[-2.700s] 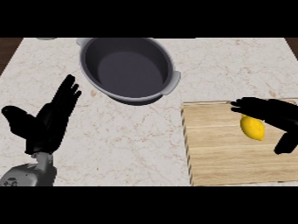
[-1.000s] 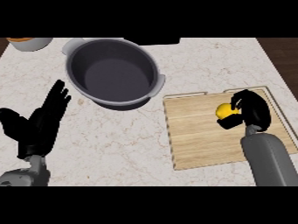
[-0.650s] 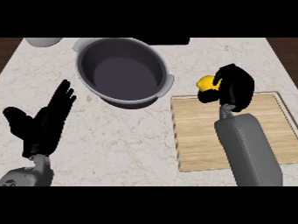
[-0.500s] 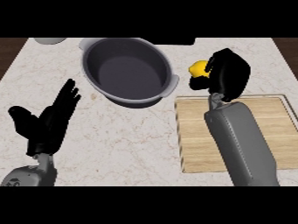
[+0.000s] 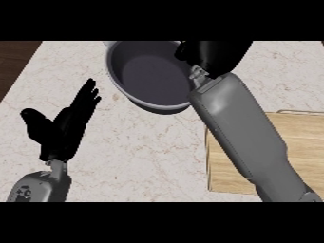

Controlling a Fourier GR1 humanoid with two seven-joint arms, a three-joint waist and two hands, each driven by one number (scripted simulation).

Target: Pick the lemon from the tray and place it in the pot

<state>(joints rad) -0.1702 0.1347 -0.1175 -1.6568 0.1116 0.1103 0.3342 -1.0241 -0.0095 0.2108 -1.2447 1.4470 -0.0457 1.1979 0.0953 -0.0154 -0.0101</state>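
The grey pot (image 5: 149,76) stands at the back of the marble counter. My right hand (image 5: 214,53) hovers over the pot's right rim, its fingers curled into a fist. The lemon does not show; the curled hand hides it. My right forearm (image 5: 242,133) stretches from the lower right up to the pot and covers the left part of the wooden tray (image 5: 311,152). The tray's visible surface carries nothing. At the left my left hand (image 5: 62,126) rests open, fingers up, above the counter.
The marble counter (image 5: 143,152) ends at a dark wooden floor strip (image 5: 3,71) on the far left. The tray lies to the right of the pot, towards the counter's near right edge.
My right hand has carried the lemon from above the tray's back edge up and left to the pot's right rim. The lemon, visible before, is now hidden. My left hand stays put.
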